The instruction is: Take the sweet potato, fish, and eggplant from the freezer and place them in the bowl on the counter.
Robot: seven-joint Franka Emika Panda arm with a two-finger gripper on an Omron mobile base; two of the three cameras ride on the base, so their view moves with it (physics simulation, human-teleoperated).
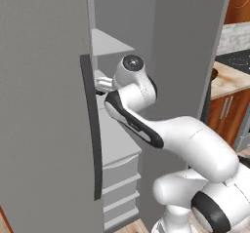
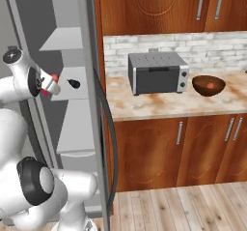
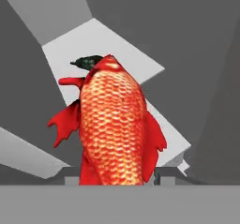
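Note:
The red-orange scaly fish (image 3: pixel 115 124) stands upright between my fingertips, and my gripper (image 3: pixel 117 181) is shut on its lower body. Behind its top peeks a dark green-black eggplant (image 3: pixel 88 61) on a white shelf (image 3: pixel 140 63). My arm reaches into the open freezer (image 1: pixel 44 105), with the gripper (image 1: pixel 100 86) at mid-shelf height. From the right, the gripper (image 2: pixel 52 86) shows a bit of red fish, and the eggplant (image 2: pixel 73 83) lies just beyond it. The dark reddish-brown bowl (image 2: pixel 200 86) sits on the counter (image 2: pixel 159 107) with a small orange lump inside, likely the sweet potato (image 2: pixel 211 85).
The freezer door (image 2: pixel 94 109) with its black handle (image 1: pixel 93 129) stands open between the arm and the counter. A grey toaster oven (image 2: pixel 157 73) sits left of the bowl. White drawers (image 1: pixel 119 173) fill the freezer's lower part. A black stovetop (image 1: pixel 237 59) lies far right.

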